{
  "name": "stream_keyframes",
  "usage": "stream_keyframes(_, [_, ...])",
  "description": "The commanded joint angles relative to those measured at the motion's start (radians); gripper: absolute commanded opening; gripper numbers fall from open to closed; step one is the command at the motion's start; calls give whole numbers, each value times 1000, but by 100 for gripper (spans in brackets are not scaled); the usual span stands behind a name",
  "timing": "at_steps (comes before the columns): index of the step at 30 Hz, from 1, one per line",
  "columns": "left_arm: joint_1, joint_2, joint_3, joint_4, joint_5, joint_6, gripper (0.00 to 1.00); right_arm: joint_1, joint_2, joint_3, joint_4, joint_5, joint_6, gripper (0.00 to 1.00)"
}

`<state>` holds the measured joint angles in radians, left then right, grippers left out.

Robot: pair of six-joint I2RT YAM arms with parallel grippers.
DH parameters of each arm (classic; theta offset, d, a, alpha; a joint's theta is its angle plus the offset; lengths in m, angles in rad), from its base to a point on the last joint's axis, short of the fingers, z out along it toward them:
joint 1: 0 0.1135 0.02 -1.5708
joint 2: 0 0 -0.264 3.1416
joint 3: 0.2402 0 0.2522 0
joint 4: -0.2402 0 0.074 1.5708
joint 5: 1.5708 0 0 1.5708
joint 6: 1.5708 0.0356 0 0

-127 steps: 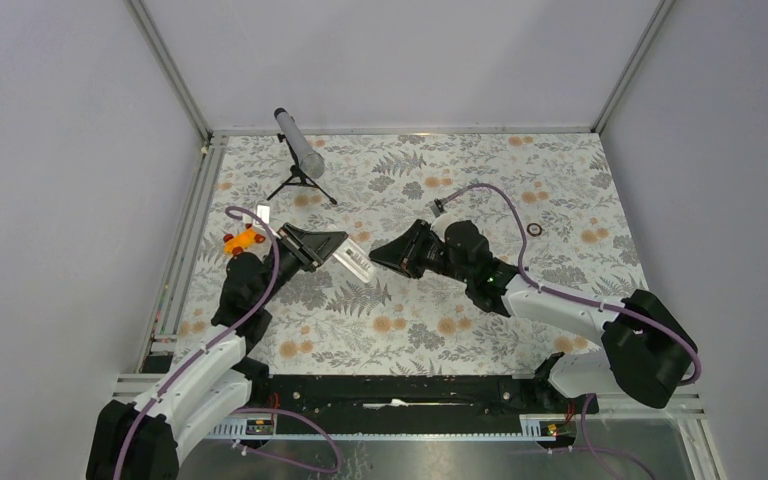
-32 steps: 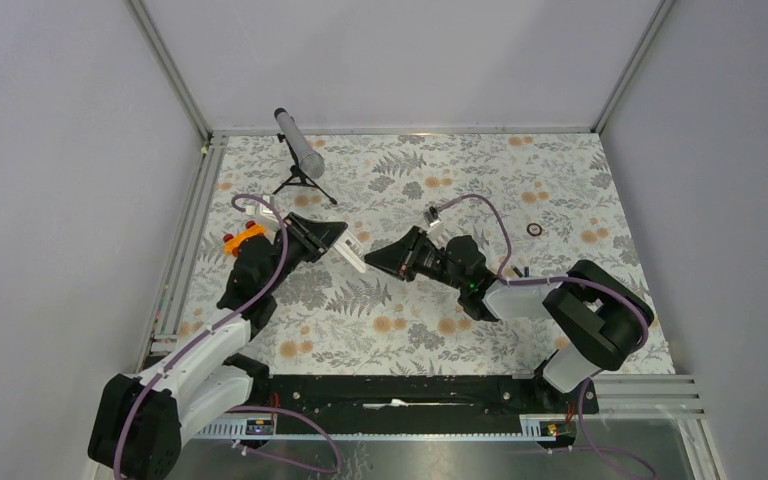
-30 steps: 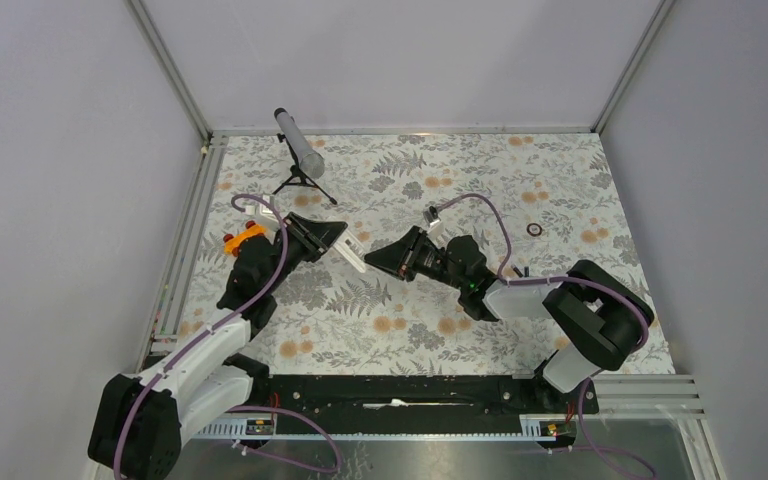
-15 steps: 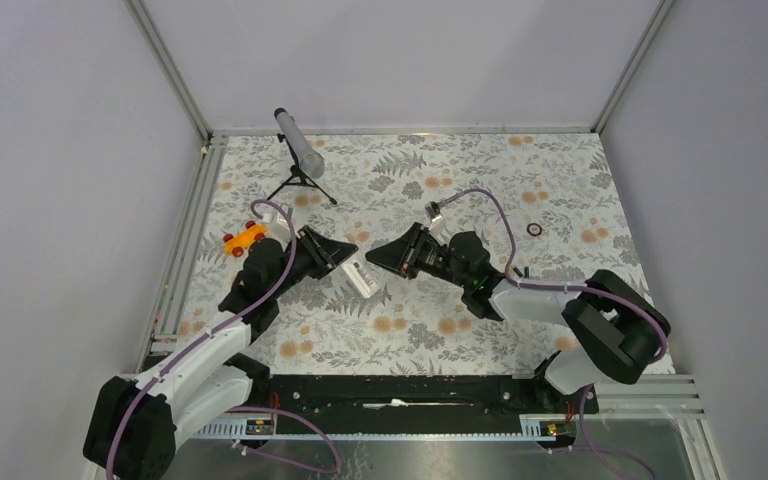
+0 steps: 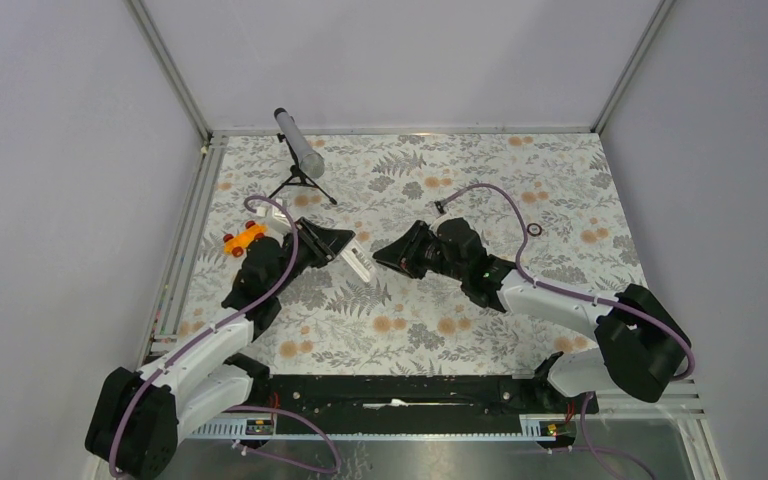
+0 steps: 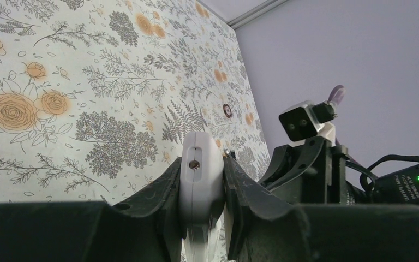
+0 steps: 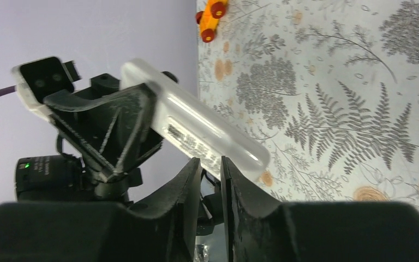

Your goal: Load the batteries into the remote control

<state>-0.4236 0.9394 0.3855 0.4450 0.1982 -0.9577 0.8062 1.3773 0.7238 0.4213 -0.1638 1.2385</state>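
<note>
My left gripper [image 5: 338,248] is shut on the remote control [image 5: 359,263], a white bar held above the table and pointing right. In the left wrist view the remote control [image 6: 200,180] stands edge-on between the fingers of the left gripper [image 6: 203,162]. My right gripper [image 5: 381,259] faces it, tip almost at the remote's free end. In the right wrist view the right gripper [image 7: 211,162] has only a narrow slit between its jaws, just under the remote control [image 7: 196,131]. Whether anything sits in that slit does not show. The batteries are hidden.
An orange toy car [image 5: 243,240] lies on the floral tabletop just left of the left arm. A grey tube on a black tripod [image 5: 300,147] stands at the back left. A thin black ring [image 5: 535,229] lies to the right, behind the right arm.
The left gripper dipped toward the near edge with the remote, then came partly back. The right arm's elbow swung right while its tip stayed by the remote's end.
</note>
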Motion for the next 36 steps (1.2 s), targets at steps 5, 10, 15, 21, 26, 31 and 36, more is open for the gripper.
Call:
stream_keyframes(5, [1,-6,7,122,-33,22,0,14,-4,52,-83,24,25,31])
stream_keyframes(10, [0,-3,4,127,-30,23,0,14,5,44,-25,-3,27,29])
stream_keyframes(15, [0,-10,1,127,-32,21,0,19,23,52,-4,-19,32,20])
stream_keyframes(21, [-1,-6,0,133,-30,17,0,32,48,61,-3,-33,45,22])
stream_keyframes(26, [-3,-5,-3,148,-32,12,0,39,45,67,-50,0,41,26])
stream_keyframes(31, [-4,-5,-4,156,-32,4,0,42,60,81,-88,22,39,26])
stream_keyframes(36, [-11,-6,-4,168,-30,10,0,46,91,99,-114,39,50,27])
